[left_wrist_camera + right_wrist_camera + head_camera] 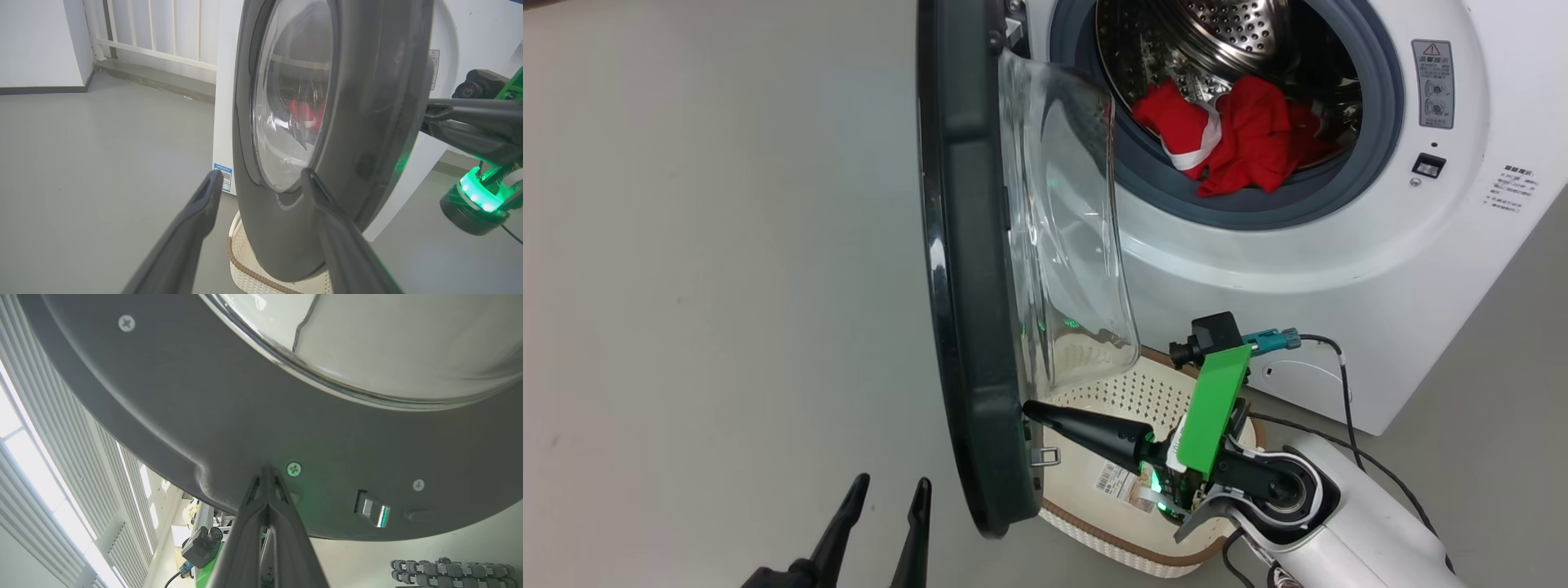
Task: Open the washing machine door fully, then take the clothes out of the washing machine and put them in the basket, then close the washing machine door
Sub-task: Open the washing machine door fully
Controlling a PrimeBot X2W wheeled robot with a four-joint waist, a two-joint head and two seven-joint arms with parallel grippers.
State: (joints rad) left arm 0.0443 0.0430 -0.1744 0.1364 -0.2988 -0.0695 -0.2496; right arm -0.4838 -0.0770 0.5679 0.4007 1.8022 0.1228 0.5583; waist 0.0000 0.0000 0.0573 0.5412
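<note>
Much of the basket (1131, 392) is lying hidden behind the washing machine door (968, 245) and the right arm. The door's top is being cut off by the head view's edge. The right gripper (1029, 408), fingers clenched together on nothing, is resting its tip against the door's grey inner frame, low down. The left gripper (892, 482) is hovering released, just outside the black rim. The clothes (1241, 139) are lying in the mouth of the washing machine (1339, 269), well apart from both.

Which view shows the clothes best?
Head view: the clothes lie unobstructed at the drum mouth. Left wrist view gives a faint red blur through the washing machine door glass. Right wrist view faces the door's inner frame.
</note>
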